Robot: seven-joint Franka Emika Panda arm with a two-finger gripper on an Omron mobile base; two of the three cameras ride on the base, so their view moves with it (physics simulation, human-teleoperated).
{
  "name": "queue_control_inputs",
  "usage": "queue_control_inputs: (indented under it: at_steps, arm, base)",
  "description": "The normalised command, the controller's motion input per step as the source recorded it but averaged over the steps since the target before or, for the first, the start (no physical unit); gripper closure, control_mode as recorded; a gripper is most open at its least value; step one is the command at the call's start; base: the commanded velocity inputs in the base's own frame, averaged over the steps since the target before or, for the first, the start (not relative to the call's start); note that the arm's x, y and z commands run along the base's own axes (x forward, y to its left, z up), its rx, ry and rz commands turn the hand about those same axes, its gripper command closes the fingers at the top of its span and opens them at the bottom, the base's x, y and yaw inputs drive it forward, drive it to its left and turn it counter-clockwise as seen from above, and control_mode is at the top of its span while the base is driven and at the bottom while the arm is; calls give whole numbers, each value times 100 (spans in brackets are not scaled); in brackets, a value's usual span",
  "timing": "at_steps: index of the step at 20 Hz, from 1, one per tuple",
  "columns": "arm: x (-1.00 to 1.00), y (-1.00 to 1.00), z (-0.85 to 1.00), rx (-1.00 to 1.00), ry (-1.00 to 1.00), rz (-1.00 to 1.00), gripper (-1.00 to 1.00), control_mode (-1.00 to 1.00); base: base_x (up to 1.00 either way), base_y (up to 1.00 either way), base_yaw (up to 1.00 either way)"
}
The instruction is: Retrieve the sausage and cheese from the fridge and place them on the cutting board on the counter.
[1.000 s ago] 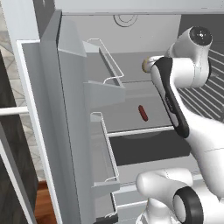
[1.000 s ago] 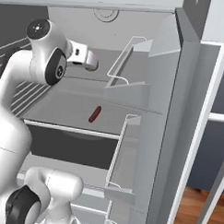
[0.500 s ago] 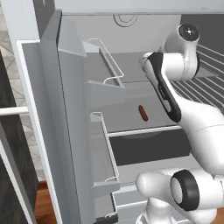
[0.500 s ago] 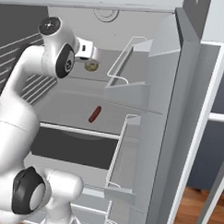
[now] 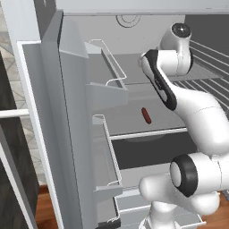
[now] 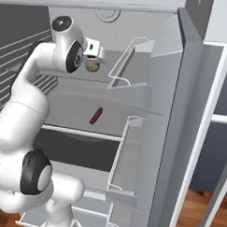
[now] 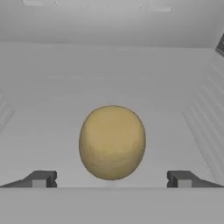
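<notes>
Reaching deeper now, our arm has swung up into the fridge (image 6: 191, 90), and our gripper (image 7: 112, 178) hangs with jaws wide apart before the round yellow cheese (image 7: 112, 142); the sausage (image 6: 95, 115) lies on the shelf below.

the robot arm (image 6: 22, 111) is built of glossy white, rounded segments that swell at each joint like stacked capsules, with black rings and round dark grey end caps at the joints and a long black band running down one upper link. its hand is a small white block, and the gripper (image 7: 111, 178) ends in two short, blocky dark grey finger tips (image 7: 41, 178) with flat lighter faces.
</notes>
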Motion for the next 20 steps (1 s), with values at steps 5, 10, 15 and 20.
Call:
queue_control_inputs:
  at_steps: [5, 10, 15, 20]
  arm:
    - [25, 0, -9, 0, 7, 0, -100, -100]
    - [25, 0, -9, 0, 7, 0, -100, -100]
    - [10, 0, -14, 0, 5, 0, -100, -100]
    - [2, 0, -13, 0, 2, 0, -100, -100]
  base:
    - [0, 0, 0]
    - [0, 0, 0]
    - [0, 0, 0]
    - [0, 0, 0]
